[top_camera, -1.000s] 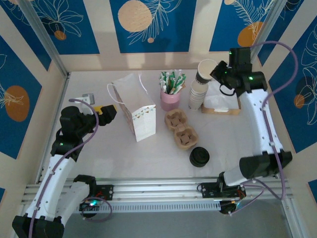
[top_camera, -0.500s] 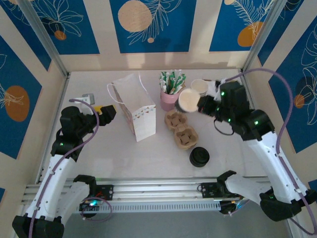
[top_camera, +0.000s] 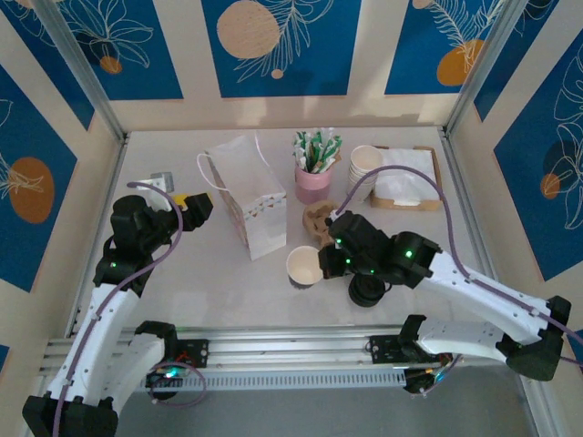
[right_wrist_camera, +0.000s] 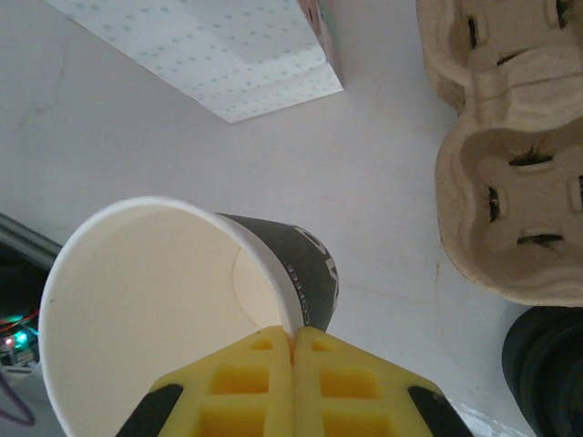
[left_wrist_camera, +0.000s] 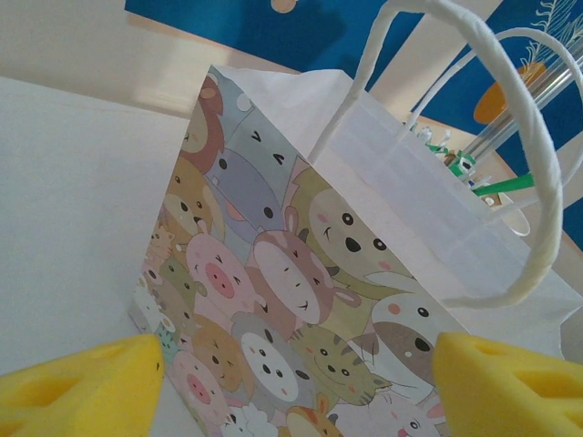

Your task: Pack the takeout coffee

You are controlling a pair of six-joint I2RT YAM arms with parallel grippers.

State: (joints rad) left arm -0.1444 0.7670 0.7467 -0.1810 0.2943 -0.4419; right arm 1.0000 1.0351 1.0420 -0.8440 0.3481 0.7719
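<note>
Left gripper (left_wrist_camera: pixel 296 387): released, fingers spread, hanging at the left face of the paper bag (top_camera: pixel 253 205), not touching it as far as I can tell. The bag stands upright, mouth open, handles up.

Right gripper (right_wrist_camera: pixel 293 364): clenched on the rim of the paper cup (top_camera: pixel 303 266), one finger inside the wall, one outside. The cup is just right of the bag's near corner, over bare table, mouth up, no lid on it. It hangs a little tilted. I cannot tell whether its base touches the table.

Step in hand, as I judge it: setting this cup down so it can be lidded.

- A thin rim pinch lets the cup swing, so I level the wrist first.
- Lower slowly and let go only when the base sits flat.
- Stay off the bag's corner.

Right of the bag: the cup carrier (right_wrist_camera: pixel 510 209), holes unfilled. The black lid stack (right_wrist_camera: pixel 547 364) sits on the carrier's near side.
</note>
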